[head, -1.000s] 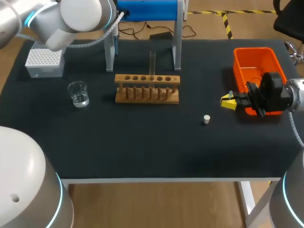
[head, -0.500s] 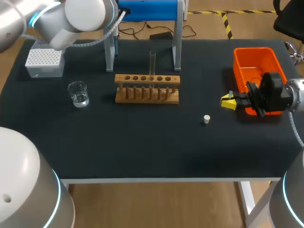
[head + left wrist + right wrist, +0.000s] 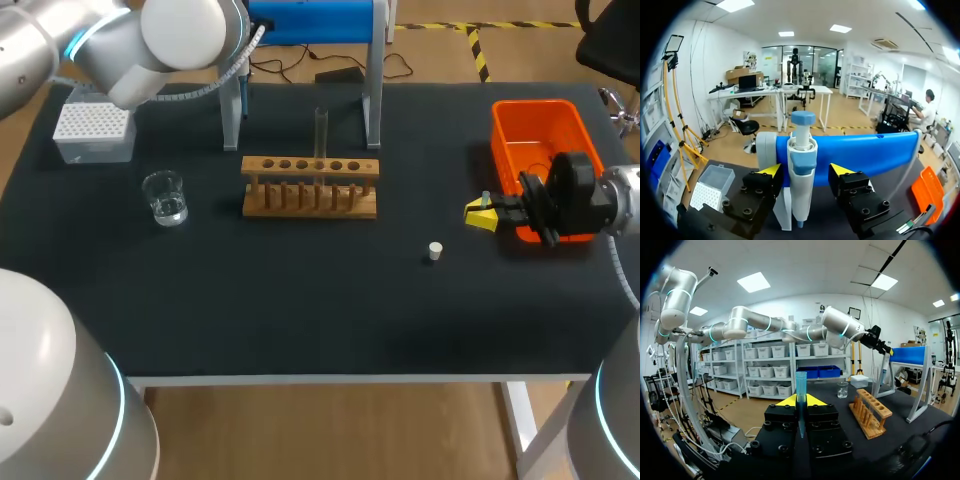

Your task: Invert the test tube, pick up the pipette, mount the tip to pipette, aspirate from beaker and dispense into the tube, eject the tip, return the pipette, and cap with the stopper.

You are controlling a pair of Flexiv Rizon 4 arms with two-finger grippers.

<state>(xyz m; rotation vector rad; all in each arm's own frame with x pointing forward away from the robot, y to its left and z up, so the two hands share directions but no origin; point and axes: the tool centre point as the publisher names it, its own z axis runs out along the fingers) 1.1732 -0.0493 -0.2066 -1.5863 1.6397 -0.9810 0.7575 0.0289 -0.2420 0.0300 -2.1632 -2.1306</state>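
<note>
At the far edge of the tabletop, my left gripper (image 3: 805, 170) sits at the blue pipette stand (image 3: 310, 20). Its yellow-tipped fingers are spread apart on either side of the white-and-blue pipette (image 3: 802, 150), which hangs upright in the stand. As far as I can see, neither finger presses on it.

Near the right edge, my right gripper (image 3: 480, 215) hovers just beside the orange plastic bin (image 3: 545, 125). Its fingers are closed together on a slim, translucent blue tapered tip (image 3: 800, 385), held upright with the wide end up.

In the middle of the tabletop stands the wooden test tube rack (image 3: 310, 185). The clear glass test tube (image 3: 320, 128) stands upright at the rack's far row of holes. The small white stopper (image 3: 434, 250) lies on the tabletop between the rack and my right gripper, apart from both.

Towards the left edge sits the small glass beaker (image 3: 165, 197) with clear liquid in it. The white box of pipette tips (image 3: 93, 130) is beyond it, near the far left corner.
</note>
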